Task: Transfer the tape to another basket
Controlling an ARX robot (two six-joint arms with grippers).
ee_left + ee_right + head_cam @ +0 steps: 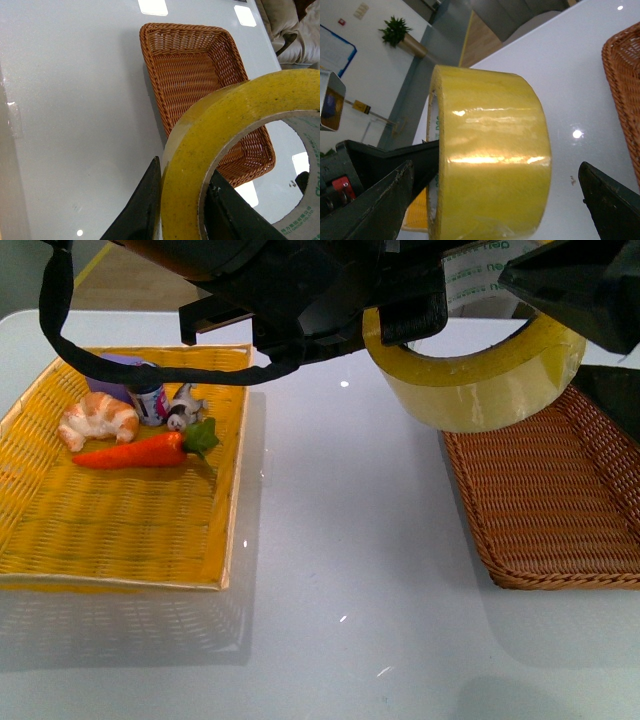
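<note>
At the left of the front view a yellow tray (40, 540) is being shown lying on the white bench (340, 540). It is being occupied by a croissant (97, 420), a carrot (135, 452), a purple can (140, 390) and a small toy (183, 408). None of these is being shown by either wrist view.

Further right, the tape (480, 380) is being held in the air, clear of the bench, by the left claw (182, 200). The grip is being made plainest by the left wrist view. There the roll's wall is being pinched between the two fingers (145, 210), one pressed on the outside and the other set inside the ring, beside the white printed core.

At the right, a brown basket (560, 510) is being shown resting on the bench. In the front view its far left corner is being overlapped by the roll, but whether the tape is hanging directly over it cannot be told.

The right claw (496, 167) is being shown clearly only by its own wrist view. Its fingers (375, 205) are being held wide apart on either side of the roll, and nothing is being gripped by them.
</note>
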